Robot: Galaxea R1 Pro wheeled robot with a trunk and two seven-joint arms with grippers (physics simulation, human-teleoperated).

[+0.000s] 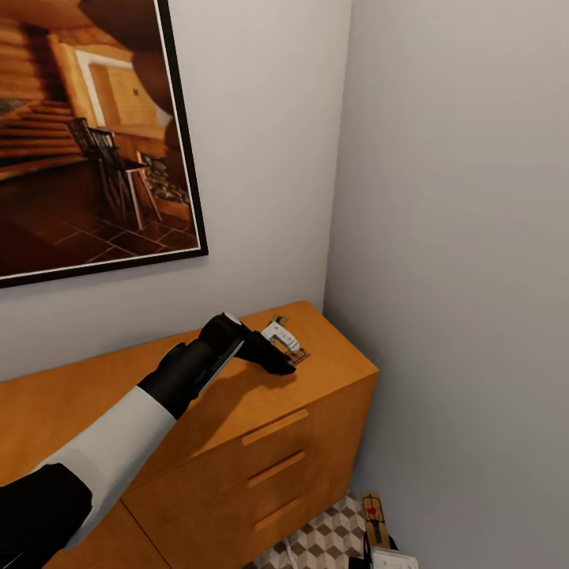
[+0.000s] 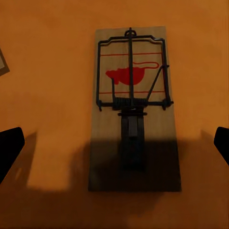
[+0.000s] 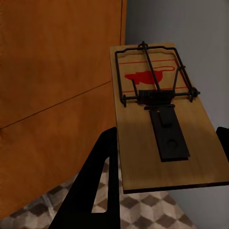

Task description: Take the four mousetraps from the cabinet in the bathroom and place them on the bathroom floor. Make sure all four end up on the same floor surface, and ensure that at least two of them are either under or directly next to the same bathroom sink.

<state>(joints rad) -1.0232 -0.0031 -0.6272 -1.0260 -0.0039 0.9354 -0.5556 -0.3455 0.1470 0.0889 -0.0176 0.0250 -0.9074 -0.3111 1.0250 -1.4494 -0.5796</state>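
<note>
Two mousetraps noted. Head view: left gripper (image 1: 283,357) over one mousetrap (image 1: 298,356) on the cabinet (image 1: 332,371) top, centre frame. Left wrist view: fingers (image 2: 9,145) spread wide apart, trap between them, untouched. Right wrist view: right gripper (image 3: 164,157) clamps second mousetrap (image 3: 162,124) above the bathroom floor (image 3: 143,212), lower frame.

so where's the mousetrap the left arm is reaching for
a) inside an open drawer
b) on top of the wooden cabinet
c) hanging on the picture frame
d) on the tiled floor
b: the mousetrap lies flat on the cabinet top, between the open fingers of the left gripper, and the drawers below are shut.
</note>
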